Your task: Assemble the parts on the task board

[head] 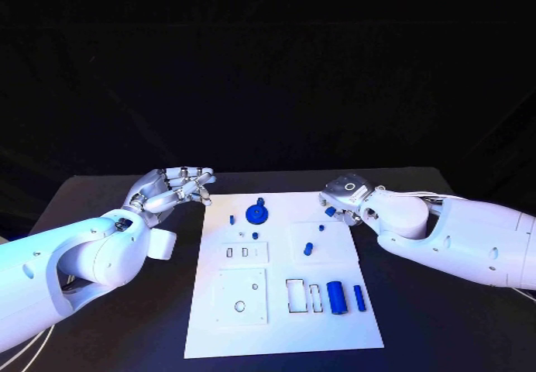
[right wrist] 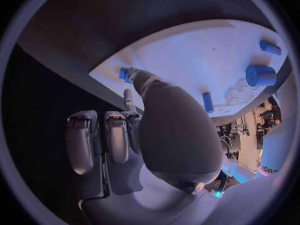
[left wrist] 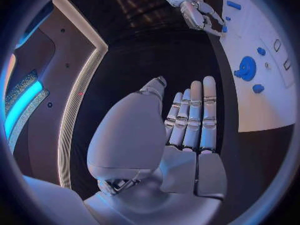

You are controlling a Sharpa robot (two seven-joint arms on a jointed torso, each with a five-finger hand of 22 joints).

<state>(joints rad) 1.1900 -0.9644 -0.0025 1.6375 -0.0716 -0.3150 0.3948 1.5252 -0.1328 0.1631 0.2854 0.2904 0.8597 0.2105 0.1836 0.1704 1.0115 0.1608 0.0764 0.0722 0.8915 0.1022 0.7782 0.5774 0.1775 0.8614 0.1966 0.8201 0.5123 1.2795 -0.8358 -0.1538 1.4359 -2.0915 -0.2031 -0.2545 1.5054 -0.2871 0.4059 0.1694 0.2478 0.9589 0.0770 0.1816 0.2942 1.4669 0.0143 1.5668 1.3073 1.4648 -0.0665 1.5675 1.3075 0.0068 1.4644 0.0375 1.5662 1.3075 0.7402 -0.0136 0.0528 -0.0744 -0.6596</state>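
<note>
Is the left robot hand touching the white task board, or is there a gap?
Apart. In the head view the left robot hand sits over black table left of the task board; the left wrist view shows dark table between its fingers and the board.

My table (head: 101, 194) was black and flat, and it carried the task board (head: 285, 329), a white plate lying square in its middle. The board's near edge sat close to my side of the table, its far edge close to the table's far edge. Bare dark tabletop ran along both long sides of the board. From my left wrist the same board (left wrist: 259, 110) lay flat on the dark surface (left wrist: 244, 150), and from my right wrist its corner (right wrist: 187, 55) showed against the black (right wrist: 69, 60).
</note>
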